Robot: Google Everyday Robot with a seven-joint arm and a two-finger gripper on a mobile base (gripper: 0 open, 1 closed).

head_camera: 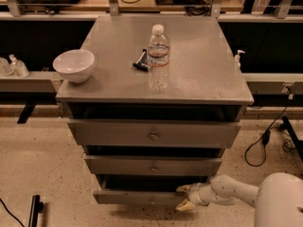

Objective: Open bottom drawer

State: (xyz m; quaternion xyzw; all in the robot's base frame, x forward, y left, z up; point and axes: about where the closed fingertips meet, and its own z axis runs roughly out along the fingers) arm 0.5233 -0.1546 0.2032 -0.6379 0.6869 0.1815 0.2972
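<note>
At the bottom right corner, the robot's white body (281, 200) is filling the edge of the view, and its white arm (232, 193) is reaching left, low over the speckled floor (42, 169). The gripper (183, 197) is sitting at the right end of the bottom drawer (137, 197). Its pale fingers (183, 188) are standing apart, one above and one below the end of the drawer front. Whether they are pressing on the front, I cannot tell.

The bottom drawer is lying lowest in the grey cabinet, just above the floor. Its slim front is carrying a small knob (152, 201), and a dark gap is showing above it. Above it, the middle drawer (152, 166) and the wide top drawer (152, 134) are sitting with their fronts facing the camera.

On the cabinet top (199, 65), a white bowl (74, 65) is resting near the left front corner. A clear water bottle (157, 58) is standing upright near the middle, with a small black object (140, 63) lying just beside it on the left.

To the right of the cabinet, a black cable (262, 145) is trailing across the floor.
</note>
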